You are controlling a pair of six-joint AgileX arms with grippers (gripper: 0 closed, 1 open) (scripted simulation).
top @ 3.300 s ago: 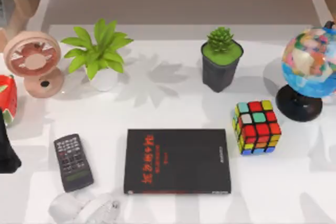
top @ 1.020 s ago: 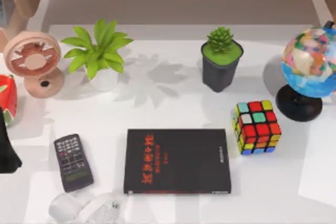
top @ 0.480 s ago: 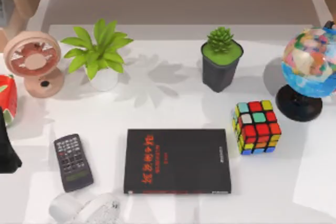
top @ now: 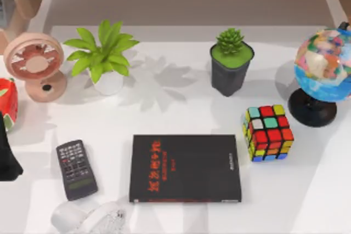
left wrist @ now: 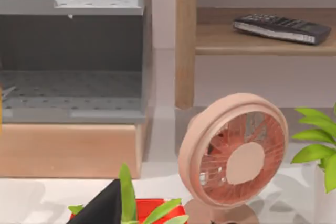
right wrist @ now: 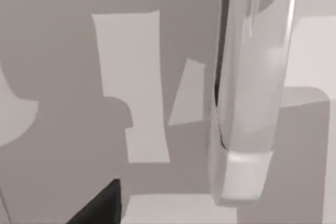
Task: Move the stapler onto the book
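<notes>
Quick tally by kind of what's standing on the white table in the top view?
Potted plants: 2 (leafy plant, succulent)
Books: 1 (book)
Calculators: 1 (calculator)
Puzzle cubes: 1 (cube)
Globes: 1 (globe)
Fans: 1 (fan)
Total: 7

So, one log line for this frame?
stapler: ungrasped, lying front-left of book | book: cover bare | calculator: left of book | left arm: parked at left edge

The globe (top: pixel 328 64) is running off the top view's right edge; a red object (top: pixel 6 102) is being cropped at its left edge; the book's (top: pixel 185 168) red characters are staying too small to read; the white stapler (right wrist: pixel 252 93) is being cut off in the right wrist view.
</notes>
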